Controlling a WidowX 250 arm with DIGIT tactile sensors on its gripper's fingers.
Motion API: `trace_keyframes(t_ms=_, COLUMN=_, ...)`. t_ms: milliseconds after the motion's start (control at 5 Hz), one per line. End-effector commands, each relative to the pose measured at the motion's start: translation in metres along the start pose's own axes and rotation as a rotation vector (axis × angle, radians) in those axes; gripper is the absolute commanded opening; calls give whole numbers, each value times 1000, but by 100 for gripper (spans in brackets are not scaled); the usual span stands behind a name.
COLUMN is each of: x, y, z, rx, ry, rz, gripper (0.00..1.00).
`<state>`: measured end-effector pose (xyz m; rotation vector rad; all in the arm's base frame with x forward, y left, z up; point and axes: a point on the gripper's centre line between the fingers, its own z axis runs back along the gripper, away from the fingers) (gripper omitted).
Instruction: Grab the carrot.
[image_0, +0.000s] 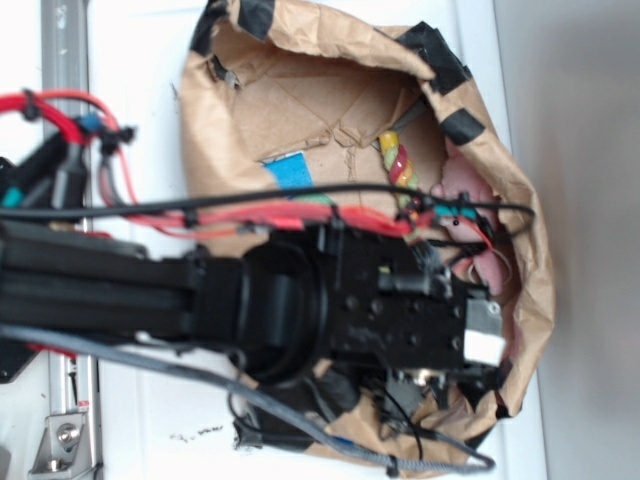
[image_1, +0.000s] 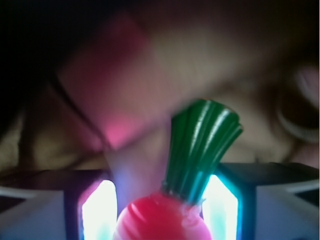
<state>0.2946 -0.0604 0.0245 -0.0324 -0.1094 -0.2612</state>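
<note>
In the wrist view the carrot (image_1: 162, 222) sits right between my gripper (image_1: 160, 200) fingers. Its reddish-orange body fills the gap, and both bright pads (image_1: 100, 210) touch its sides. Its ribbed green top (image_1: 200, 150) points away from the camera. In the exterior view my gripper (image_0: 497, 300) reaches into the right side of the brown paper bag (image_0: 520, 230), and the arm hides the carrot there.
The bag also holds a pink-yellow-green twisted rope toy (image_0: 395, 160), a flat piece of blue tape (image_0: 290, 172) and pink cloth (image_0: 470, 185). The bag's crumpled walls, patched with black tape (image_0: 440, 55), rise close around the gripper. A metal rail (image_0: 65, 60) runs along the left.
</note>
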Motion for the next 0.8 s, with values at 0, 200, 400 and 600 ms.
trace_keyframes(t_ms=0, x=-3, y=43, z=97, rx=42, ry=-129, rz=247, gripper=0)
trace_keyframes(t_ms=200, x=-4, y=53, z=141, rx=51, ry=-206, rz=331, gripper=0)
trace_keyframes(t_ms=400, x=-11, y=56, z=176, rx=118, ry=-284, rz=421, gripper=0)
trace_keyframes(t_ms=600, x=-18, y=54, z=179, rx=125, ry=-269, rz=448, gripper=0)
